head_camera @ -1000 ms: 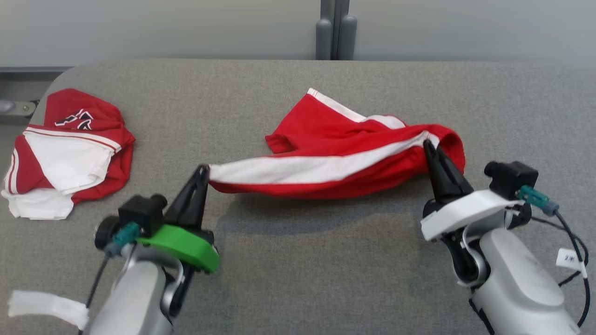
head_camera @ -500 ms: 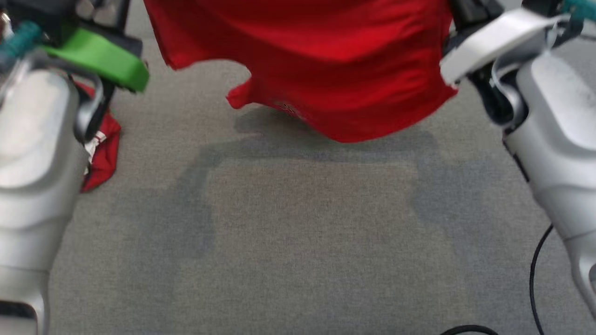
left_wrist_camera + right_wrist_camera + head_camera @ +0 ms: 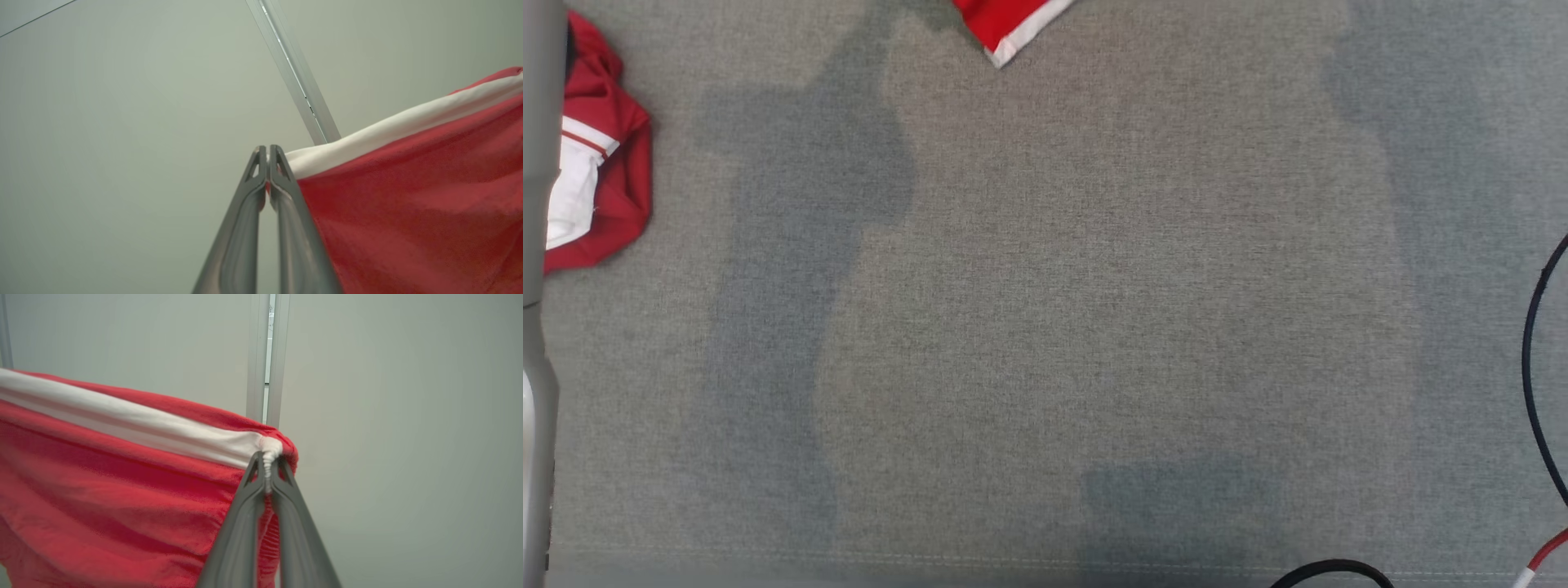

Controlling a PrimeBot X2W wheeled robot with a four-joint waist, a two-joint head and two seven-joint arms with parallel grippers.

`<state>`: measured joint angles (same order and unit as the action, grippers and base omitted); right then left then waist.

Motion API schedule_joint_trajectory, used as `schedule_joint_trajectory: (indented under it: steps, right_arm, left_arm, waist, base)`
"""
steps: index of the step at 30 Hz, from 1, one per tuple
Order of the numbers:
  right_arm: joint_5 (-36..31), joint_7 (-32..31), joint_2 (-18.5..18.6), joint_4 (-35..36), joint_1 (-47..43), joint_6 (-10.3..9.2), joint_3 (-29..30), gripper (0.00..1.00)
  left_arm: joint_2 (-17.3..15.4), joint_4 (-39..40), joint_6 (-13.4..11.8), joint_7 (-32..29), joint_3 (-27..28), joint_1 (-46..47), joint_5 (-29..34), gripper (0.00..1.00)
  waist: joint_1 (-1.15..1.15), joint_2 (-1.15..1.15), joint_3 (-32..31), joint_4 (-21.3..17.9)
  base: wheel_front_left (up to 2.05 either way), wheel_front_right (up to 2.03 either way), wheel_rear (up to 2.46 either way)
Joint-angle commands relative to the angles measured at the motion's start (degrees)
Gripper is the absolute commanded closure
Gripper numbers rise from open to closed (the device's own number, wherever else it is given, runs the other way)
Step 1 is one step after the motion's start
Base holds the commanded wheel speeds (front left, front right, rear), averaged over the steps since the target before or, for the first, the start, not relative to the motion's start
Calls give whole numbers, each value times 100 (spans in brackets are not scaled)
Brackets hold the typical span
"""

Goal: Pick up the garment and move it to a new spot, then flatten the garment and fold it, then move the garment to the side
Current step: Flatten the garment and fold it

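**Operator:** State of the left tool?

**Technician:** The left tool (image 3: pixel 267 154) is pinched narrow on the garment (image 3: pixel 408 196). A sliver of red cloth shows between its two fingers. The white band along the garment's upper edge begins right at the fingertip.

**Operator:** And the right tool?

**Technician:** The right tool (image 3: pixel 268 459) is clamped on the other end of that white band. The cloth bunches into a small puckered wad between the fingertips.

**Operator:** Location of the garment?

**Technician:** It is held up, spanning both tools. The white band runs along the top and the red cloth hangs below it. Both wrist views show it against a pale wall (image 3: pixel 122 122) with an upright metal post (image 3: pixel 267 355) behind. In the head view, one red corner of the garment (image 3: pixel 1005 24), trimmed in white, enters at the top edge over the grey table (image 3: pixel 1045 327). Whether that corner touches the surface cannot be told.

**Operator:** Other items?

**Technician:** A second garment (image 3: pixel 600 163), red and white, lies crumpled on the table at the far left, well apart from the corner. A black cable (image 3: pixel 1531 367) curves along the right edge.
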<state>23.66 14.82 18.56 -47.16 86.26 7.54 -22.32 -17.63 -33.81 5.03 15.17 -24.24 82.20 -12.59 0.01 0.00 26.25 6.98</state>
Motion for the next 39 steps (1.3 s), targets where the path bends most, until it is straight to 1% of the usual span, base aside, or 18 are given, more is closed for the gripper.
schedule_joint_trajectory:
  steps: [1, 5, 7, 9, 11, 13, 14, 15, 18, 19, 20, 21, 25, 29, 32, 34, 36, 39]
  right_arm:
    - [-221, 41, 41, 249, -44, -11, 249, 100]
    - [-534, 35, 97, 599, -696, -10, 401, 100]
    - [-447, 36, 112, 785, -1010, -10, 398, 100]
    - [-350, 36, 182, 961, -1547, -10, 360, 100]
    - [-202, 35, 267, 1105, -2216, -10, 41, 100]
    - [129, 37, 376, 1289, -2743, -11, -134, 100]
    - [263, 37, 439, 1373, -3033, -11, -187, 100]
    - [438, 37, 492, 1419, -3359, -11, -197, 100]
    - [881, 37, 603, 1499, -4350, -11, -568, 100]
    - [1005, 37, 679, 1502, -4609, -11, -778, 100]
    - [1005, 37, 679, 1502, -4609, -11, -778, 100]
    - [1129, 37, 730, 1504, -4824, -11, -943, 100]
    - [1665, 37, 769, 1486, -5579, -11, -1145, 100]
    - [1908, 38, 845, 1486, -6080, -11, -1327, 100]
    - [2038, 37, 834, 1504, -6466, -11, -1528, 100]
    - [2147, 38, 849, 1511, -6666, -11, -1672, 100]
    - [2313, 37, 835, 1503, -6897, -11, -1946, 100]
    - [2667, 37, 939, 1459, -7140, -11, -2485, 100]
  left_arm:
    - [61, 239, -83, -5, 200, 10, 75, 100]
    - [287, 560, -4, -6, 378, -596, 133, 100]
    - [397, 760, 42, -4, 525, -898, 110, 100]
    - [579, 906, 89, -4, 606, -1489, 110, 100]
    - [764, 1030, 132, -6, 693, -2178, 82, 100]
    - [933, 1154, 169, -5, 827, -2834, 24, 100]
    - [1014, 1229, 180, -2, 1008, -3190, -56, 100]
    - [1080, 1229, 190, -2, 1101, -3578, -68, 100]
    - [1289, 1165, 222, -2, 1372, -4656, -127, 100]
    - [1320, 1133, 233, -2, 1426, -4939, -132, 100]
    - [1320, 1133, 233, -2, 1426, -4939, -132, 100]
    - [1345, 1049, 243, -2, 1395, -5219, -67, 100]
    - [1424, 883, 247, -2, 1309, -6125, -48, 100]
    - [1456, 742, 251, -2, 1220, -6770, -188, 100]
    - [1455, 643, 240, -2, 1284, -7191, -256, 100]
    - [1463, 578, 240, -2, 1200, -7441, -193, 100]
    - [1453, 488, 240, -2, 1230, -7672, -179, 100]
    - [1461, 400, 240, -2, 1303, -7973, -146, 100]
  waist:
    - [-1, 0, 390, 216]
    - [-1, 0, 437, 238]
    - [-1, 0, 429, 224]
    - [-1, 0, 328, 217]
    - [-1, 0, 137, 210]
    - [-1, 0, -93, 206]
    - [-1, 0, -217, 195]
    - [-1, 0, -356, 199]
    - [-1, 0, -758, 204]
    - [-1, 0, -879, 205]
    - [-1, 0, -879, 205]
    - [-1, 0, -1009, 208]
    - [-1, 0, -1442, 216]
    - [-1, 0, -1855, 241]
    - [-1, 0, -2160, 254]
    - [-1, 0, -2339, 281]
    - [-1, 0, -2508, 313]
    - [-1, 0, -2648, 371]
  base:
    - [0, 0, 0]
    - [0, 0, 0]
    - [0, 0, 0]
    - [0, 0, 0]
    - [0, 0, 0]
    - [0, 0, 0]
    - [0, 0, 0]
    - [0, 0, 0]
    - [0, 0, 0]
    - [0, 0, 0]
    - [0, 0, 0]
    - [0, 0, 0]
    - [0, 0, 0]
    - [0, 0, 0]
    - [0, 0, 0]
    - [0, 0, 0]
    - [0, 0, 0]
    - [0, 0, 0]
